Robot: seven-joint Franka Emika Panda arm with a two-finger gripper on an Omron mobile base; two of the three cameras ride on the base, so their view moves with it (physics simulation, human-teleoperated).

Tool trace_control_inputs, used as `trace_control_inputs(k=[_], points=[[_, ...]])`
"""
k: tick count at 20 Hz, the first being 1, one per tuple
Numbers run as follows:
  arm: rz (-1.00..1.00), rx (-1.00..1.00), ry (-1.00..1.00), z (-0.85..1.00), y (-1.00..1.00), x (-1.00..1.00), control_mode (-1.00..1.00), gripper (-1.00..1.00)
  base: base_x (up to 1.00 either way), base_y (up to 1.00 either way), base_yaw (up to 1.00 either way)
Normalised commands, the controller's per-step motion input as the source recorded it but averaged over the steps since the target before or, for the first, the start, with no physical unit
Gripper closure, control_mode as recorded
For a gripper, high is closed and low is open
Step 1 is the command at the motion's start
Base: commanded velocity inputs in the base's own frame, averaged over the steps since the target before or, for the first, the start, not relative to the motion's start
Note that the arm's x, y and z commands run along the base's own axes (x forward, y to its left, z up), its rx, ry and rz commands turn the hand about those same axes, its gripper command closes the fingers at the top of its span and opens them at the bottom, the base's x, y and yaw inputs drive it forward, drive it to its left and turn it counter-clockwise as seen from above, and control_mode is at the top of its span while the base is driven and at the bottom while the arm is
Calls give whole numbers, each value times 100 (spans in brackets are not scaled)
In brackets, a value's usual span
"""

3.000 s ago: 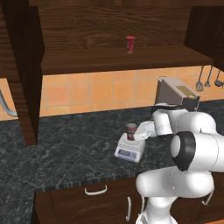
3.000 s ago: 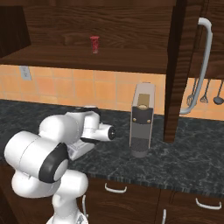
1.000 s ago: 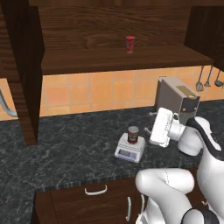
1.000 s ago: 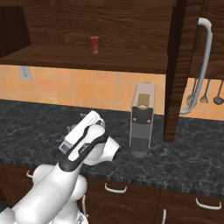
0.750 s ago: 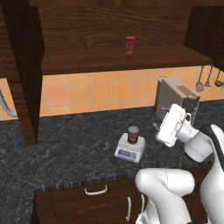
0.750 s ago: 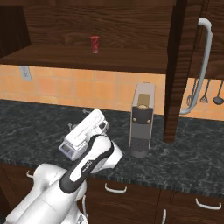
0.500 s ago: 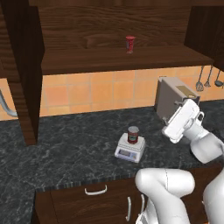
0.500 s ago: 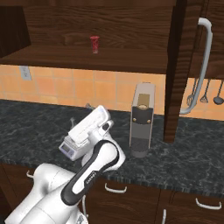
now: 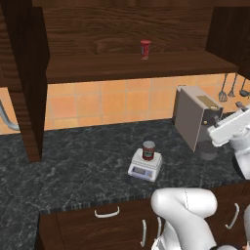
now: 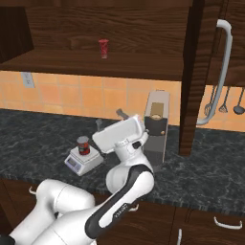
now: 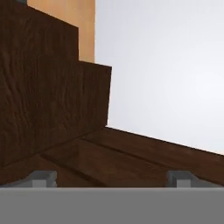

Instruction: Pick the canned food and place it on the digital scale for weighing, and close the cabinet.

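Note:
The canned food (image 9: 148, 150) (image 10: 83, 144), a short red-labelled tin, stands upright on the digital scale (image 9: 142, 169) (image 10: 80, 161) on the dark counter. My gripper (image 10: 110, 118) (image 11: 111, 178) is lifted clear of it, up and to the right in front of the coffee machine, open with nothing between its fingertips (image 11: 43, 177). The cabinet (image 9: 122, 63) (image 10: 119, 57) stands open: its left door (image 9: 24, 73) and its right door (image 10: 203, 72), with a long silver handle (image 10: 221, 72), both swing outward. In the hand view, dark cabinet wood (image 11: 48, 96) lies ahead against a pale wall.
A slim red cup (image 9: 145, 49) (image 10: 103, 48) stands on the cabinet shelf. A grey coffee machine (image 9: 195, 119) (image 10: 157, 122) sits on the counter right of the scale. Kitchen utensils (image 9: 227, 88) (image 10: 225, 103) hang on the tiled wall. Drawers with curved handles (image 9: 107, 213) run below the counter.
The gripper has left the can on the scale and swung up and rightward toward the coffee machine and right door, staying open. Can and scale have not moved.

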Motion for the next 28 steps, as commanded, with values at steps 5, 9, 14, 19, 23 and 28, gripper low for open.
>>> trace_control_inputs(k=[5, 9, 14, 19, 23, 28], points=[[-28, 0, -6, 25, -83, -22, -100, -100, 0, 0, 0], [-33, 0, -9, 1, -67, -3, -100, -100, 0, 0, 0], [-15, 2, -2, -13, -33, 7, -100, -100, 0, 0, 0], [0, 0, 2, -41, -63, 34, -100, -100, 0, 0, 0], [-5, 0, 0, -16, -62, 36, -100, -100, 0, 0, 0], [-8, 0, 16, -30, -56, 40, -100, -100, 0, 0, 0]])
